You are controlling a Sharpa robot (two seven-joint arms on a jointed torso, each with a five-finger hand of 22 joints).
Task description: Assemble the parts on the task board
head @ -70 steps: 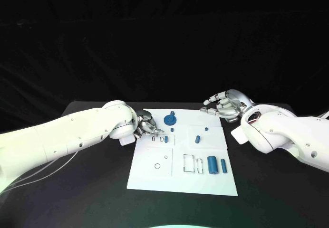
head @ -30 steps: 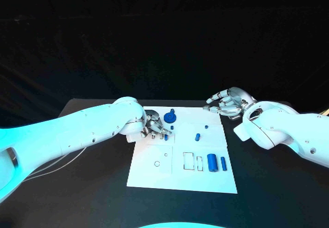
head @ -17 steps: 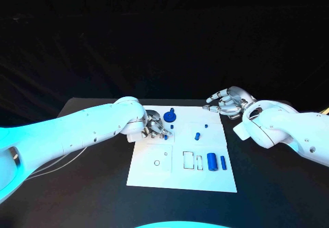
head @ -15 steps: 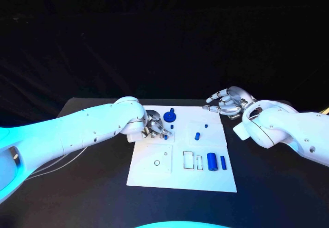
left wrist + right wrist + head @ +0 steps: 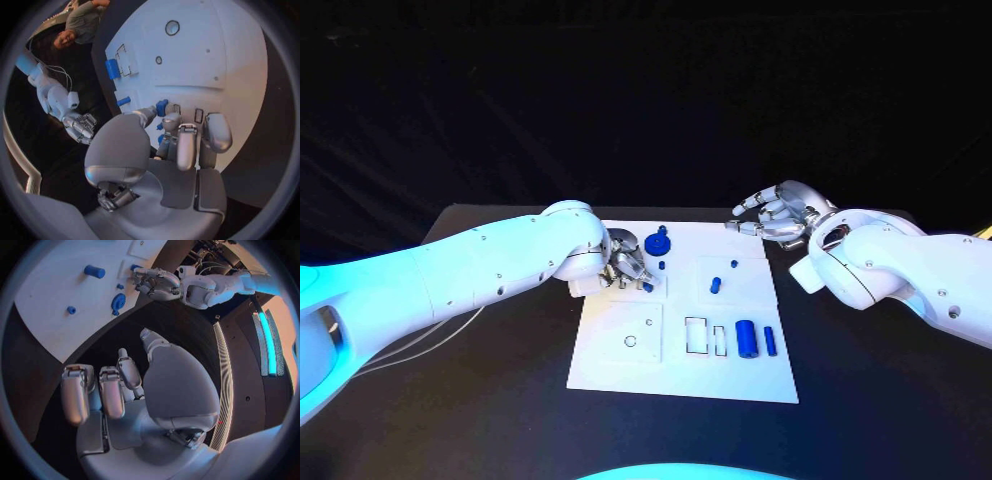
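Now left hand (image 5: 626,268) pinches a blue part (image 5: 162,107); right hand (image 5: 776,217) hovers, fingers loosely apart.

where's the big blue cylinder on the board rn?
In the head view, the big blue cylinder lies on the task board, near-right part, between a thin blue rod and an empty rectangular slot.

Two smooth white arms, the left arm (image 5: 459,275) trailing thin pale cables, end in silver hands.
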